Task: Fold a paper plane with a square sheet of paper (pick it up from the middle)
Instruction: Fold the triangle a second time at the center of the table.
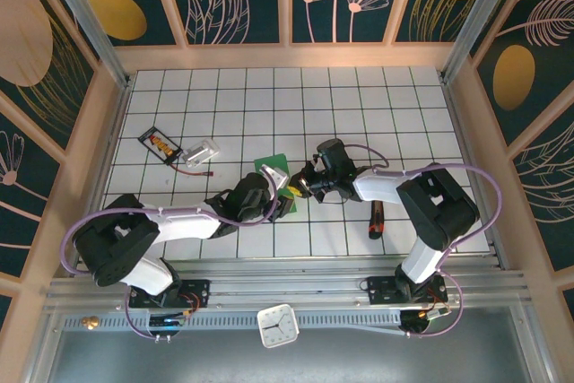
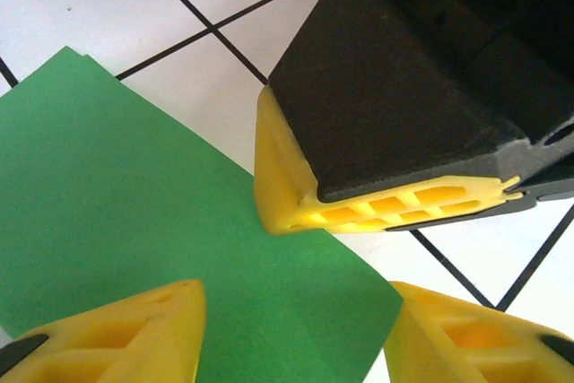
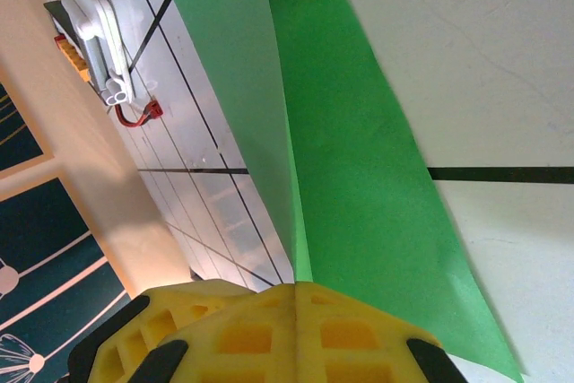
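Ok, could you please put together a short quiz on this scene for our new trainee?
1. True or false: the right jaws are shut on the folded green paper.
2. The left jaws stand: A shut on the paper; B apart, over the paper; C shut, away from the paper.
3. What colours is the slim tool lying on the tiles beside the right arm?
Key: 1 true. 2 B. 3 red and black.
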You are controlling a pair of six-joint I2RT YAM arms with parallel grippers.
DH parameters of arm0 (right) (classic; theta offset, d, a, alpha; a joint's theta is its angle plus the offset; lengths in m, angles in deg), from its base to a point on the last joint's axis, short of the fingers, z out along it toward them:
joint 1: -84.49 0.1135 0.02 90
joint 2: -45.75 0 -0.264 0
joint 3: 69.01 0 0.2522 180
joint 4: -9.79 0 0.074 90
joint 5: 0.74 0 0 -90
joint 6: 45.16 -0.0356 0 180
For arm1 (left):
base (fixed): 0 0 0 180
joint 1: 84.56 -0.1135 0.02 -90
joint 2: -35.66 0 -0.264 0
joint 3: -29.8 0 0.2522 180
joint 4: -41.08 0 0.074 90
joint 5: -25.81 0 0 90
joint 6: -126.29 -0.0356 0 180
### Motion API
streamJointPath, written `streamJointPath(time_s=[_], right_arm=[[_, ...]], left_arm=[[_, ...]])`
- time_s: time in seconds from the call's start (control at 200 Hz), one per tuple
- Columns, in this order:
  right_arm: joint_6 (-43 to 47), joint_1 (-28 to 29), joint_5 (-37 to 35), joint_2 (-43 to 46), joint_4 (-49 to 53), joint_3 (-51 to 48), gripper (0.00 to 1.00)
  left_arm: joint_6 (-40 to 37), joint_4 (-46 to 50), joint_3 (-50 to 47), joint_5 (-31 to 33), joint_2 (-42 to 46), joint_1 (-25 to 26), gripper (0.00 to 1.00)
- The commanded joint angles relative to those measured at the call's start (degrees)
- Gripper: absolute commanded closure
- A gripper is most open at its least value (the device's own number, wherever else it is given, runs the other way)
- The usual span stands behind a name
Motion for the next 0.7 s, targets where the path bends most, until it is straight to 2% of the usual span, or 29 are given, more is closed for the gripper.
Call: streamJointPath(time_s=[0.0, 0.12, 0.696], right_arm=[[-0.8, -0.4, 0.6, -1.0, -1.2, -1.0, 1.0], [-0.9, -0.5, 0.6, -1.1, -1.2, -1.2, 1.0], [-1.3, -0.7, 0.4, -1.4, -2.0, -2.3, 1.0]], left_arm=[[-0.2, 0.9, 1.4, 0.2, -0.6, 0.3, 0.52], [0.0, 1.4, 1.9, -0.3, -1.0, 0.3, 0.61], [-0.2, 1.2, 2.5, -3.1, -2.6, 0.4, 0.91]])
